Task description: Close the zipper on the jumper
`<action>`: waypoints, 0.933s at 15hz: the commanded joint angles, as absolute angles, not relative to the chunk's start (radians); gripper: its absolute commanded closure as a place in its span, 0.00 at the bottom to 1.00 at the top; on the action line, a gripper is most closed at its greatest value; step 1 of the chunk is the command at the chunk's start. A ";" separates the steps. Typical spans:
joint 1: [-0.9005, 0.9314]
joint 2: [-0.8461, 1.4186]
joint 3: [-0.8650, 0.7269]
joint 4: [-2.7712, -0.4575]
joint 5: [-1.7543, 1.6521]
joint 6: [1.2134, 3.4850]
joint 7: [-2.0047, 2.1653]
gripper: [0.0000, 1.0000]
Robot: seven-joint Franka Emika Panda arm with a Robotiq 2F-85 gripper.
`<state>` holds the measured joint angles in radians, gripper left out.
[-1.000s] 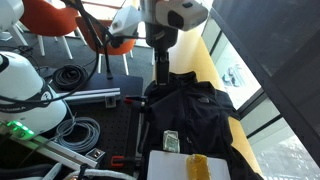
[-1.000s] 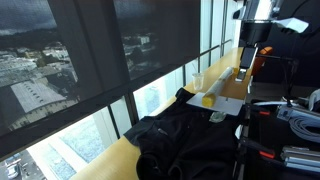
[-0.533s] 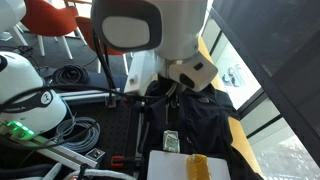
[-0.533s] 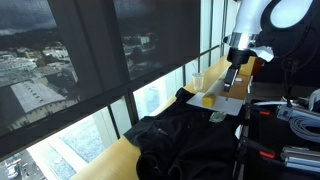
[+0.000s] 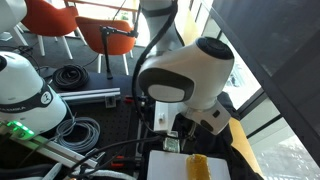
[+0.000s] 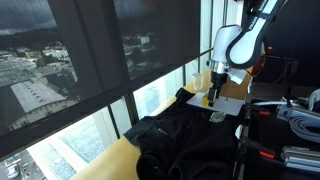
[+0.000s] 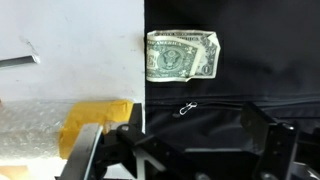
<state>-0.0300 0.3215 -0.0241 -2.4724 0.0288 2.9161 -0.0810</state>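
The black jumper (image 7: 240,60) fills the right of the wrist view and lies along the yellow sill in an exterior view (image 6: 175,135). Its zipper (image 7: 250,103) shows as a thin seam across the cloth, with a small silver pull (image 7: 187,109). My gripper (image 7: 185,150) is open and empty. It hovers just above the cloth, with the pull between and slightly ahead of the fingers (image 7: 270,140). In an exterior view the gripper (image 6: 213,97) hangs over the jumper's end by the white board. In the exterior view from the other side the arm (image 5: 185,80) hides most of the jumper.
A dollar bill (image 7: 183,55) lies on the jumper beside the white board (image 7: 70,40). A yellow block (image 7: 95,118) and bubble wrap sit on the board. A clear cup (image 6: 197,82) stands on the sill. Cable coils (image 5: 70,75) and orange chairs are on the floor side.
The arm has swung from upright at the far end of the jumper, down and over to the end by the white board. The gripper now hangs low over the cloth.
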 commanded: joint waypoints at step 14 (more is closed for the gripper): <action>0.122 0.583 -0.067 -2.188 0.001 2.857 0.079 0.00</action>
